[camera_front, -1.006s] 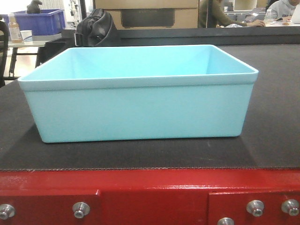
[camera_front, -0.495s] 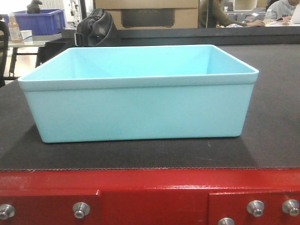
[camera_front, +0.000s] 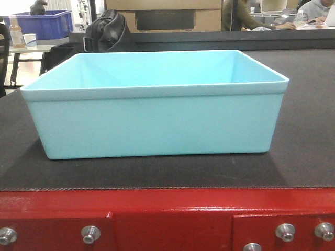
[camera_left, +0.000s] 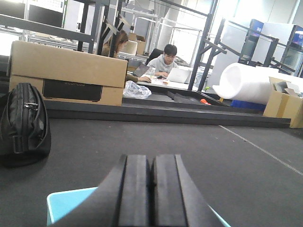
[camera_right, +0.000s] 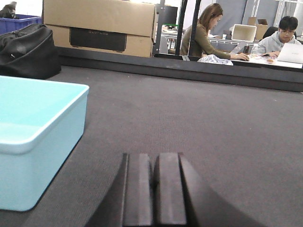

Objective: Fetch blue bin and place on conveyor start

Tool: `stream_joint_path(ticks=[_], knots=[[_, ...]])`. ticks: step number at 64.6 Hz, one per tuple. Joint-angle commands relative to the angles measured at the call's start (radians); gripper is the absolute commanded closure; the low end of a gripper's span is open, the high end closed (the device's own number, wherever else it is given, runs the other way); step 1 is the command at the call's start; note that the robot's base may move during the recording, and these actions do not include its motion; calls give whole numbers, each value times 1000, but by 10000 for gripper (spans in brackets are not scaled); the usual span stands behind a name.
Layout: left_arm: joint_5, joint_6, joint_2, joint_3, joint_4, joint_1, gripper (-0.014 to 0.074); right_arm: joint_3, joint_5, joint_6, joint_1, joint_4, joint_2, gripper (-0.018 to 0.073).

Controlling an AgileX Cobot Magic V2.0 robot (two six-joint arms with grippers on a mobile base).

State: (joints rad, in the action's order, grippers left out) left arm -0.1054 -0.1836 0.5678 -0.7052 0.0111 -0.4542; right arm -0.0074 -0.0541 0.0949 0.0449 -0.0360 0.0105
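The pale aqua blue bin stands upright and empty on the dark grey belt of the conveyor start, just behind its red frame. Neither gripper shows in the front view. In the left wrist view my left gripper is shut with nothing in it, above a corner of the blue bin. In the right wrist view my right gripper is shut and empty, low over the belt to the right of the blue bin, apart from it.
A black bag lies on the belt behind the bin, black bag also showing in the left wrist view, with a cardboard box beyond it. A dark blue crate sits on a table far left. People sit at desks past the belt.
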Motion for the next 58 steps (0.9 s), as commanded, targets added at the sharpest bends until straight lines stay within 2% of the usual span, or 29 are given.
stream_joint_path(ticks=[1, 58], knots=[[19, 5, -5, 1, 5, -1, 707, 7, 54, -42, 6, -4, -11, 720], [23, 5, -5, 1, 5, -1, 707, 7, 37, -56, 6, -4, -11, 720]])
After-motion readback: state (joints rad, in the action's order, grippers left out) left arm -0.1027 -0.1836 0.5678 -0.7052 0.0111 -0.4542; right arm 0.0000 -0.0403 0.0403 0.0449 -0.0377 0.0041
